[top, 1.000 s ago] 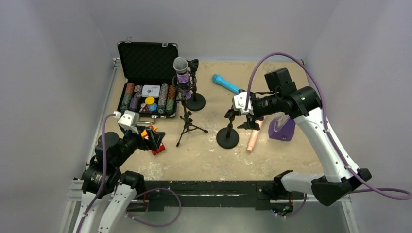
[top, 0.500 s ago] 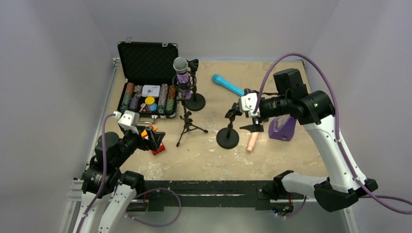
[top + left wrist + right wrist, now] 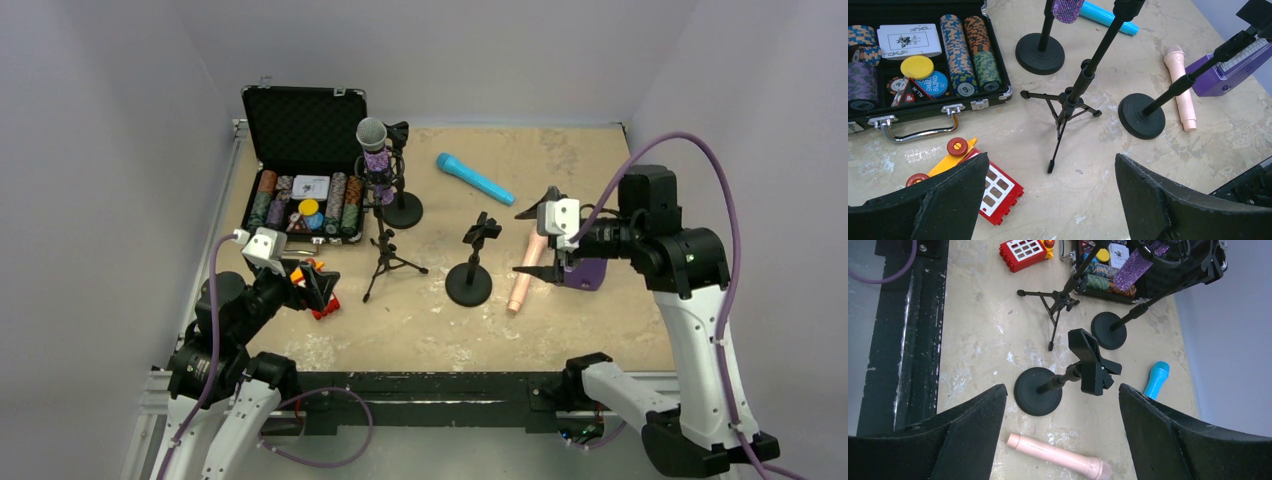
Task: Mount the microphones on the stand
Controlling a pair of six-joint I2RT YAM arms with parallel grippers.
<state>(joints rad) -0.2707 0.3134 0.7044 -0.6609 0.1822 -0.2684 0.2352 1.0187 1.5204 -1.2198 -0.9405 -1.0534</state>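
Purple microphone [image 3: 372,140] upright, mounted at back beside chip case [image 3: 300,120]; pink microphone [image 3: 524,272] and blue microphone [image 3: 474,178] lie on bench [image 3: 420,325] by empty stand [image 3: 469,286]. Left jaws and right jaws wide, empty.

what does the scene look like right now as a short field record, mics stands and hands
purple glitter microphone with silver mesh head: mounted upright, far left; which stand unclear
bright blue microphone: lying on table, far centre
pale pink microphone: lying beside black round-base stand, unattached
stand clip: empty
left hand: open, empty, by red toy block
right hand: open, empty, near pink microphone
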